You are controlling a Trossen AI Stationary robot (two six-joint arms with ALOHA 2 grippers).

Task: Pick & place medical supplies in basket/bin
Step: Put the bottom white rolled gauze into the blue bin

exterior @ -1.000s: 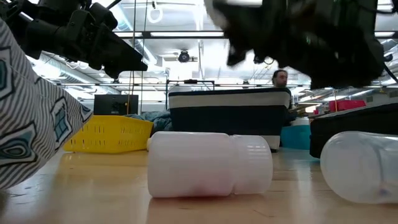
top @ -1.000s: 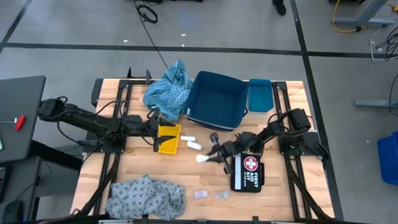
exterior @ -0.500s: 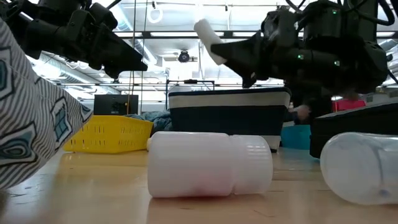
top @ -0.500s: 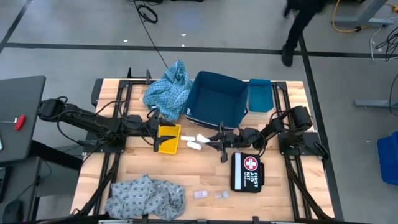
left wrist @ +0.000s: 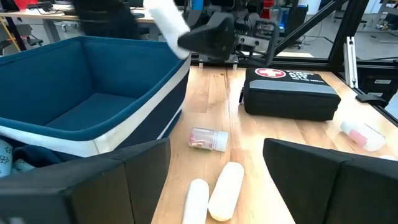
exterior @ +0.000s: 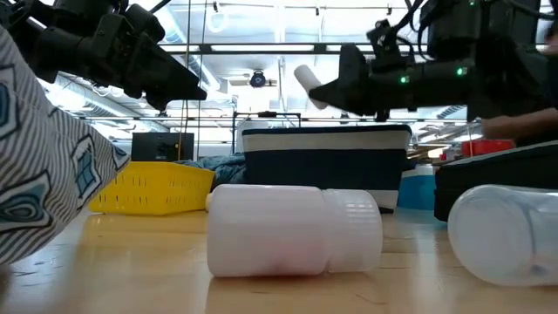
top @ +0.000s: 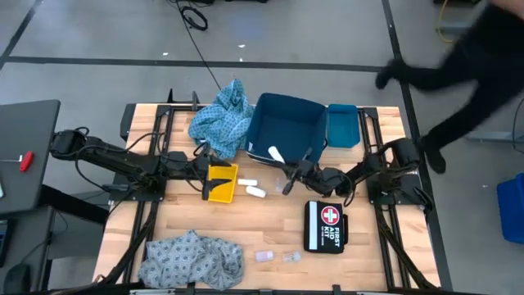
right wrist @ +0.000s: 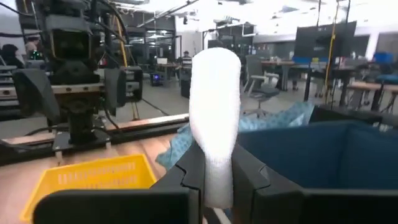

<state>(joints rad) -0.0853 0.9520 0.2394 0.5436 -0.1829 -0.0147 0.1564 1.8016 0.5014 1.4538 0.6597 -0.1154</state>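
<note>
My right gripper is shut on a white roll and holds it above the near rim of the blue bin. Two more white rolls lie on the table beside the yellow basket. One light-blue patterned cloth lies against the bin's left side, another at the near edge. Two small clear bottles lie on the wood near the front. My left gripper stands open by the yellow basket, holding nothing. My right gripper pinches the white roll by its lower end between its two fingers. The fingers come about level from the table's right side. The roll sticks out beyond the fingertips, tilted up, clear of the table and the bin.
A black first-aid kit lies near my right arm. A small teal bin stands right of the blue bin. A small clear vial lies between the bin and the kit. A person moves past the table's far right corner.
My right gripper has carried the white roll toward the far edge, up to the blue bin's near rim. It has tipped from pointing down to about level and stayed shut on the roll. The person has walked by behind the table.
</note>
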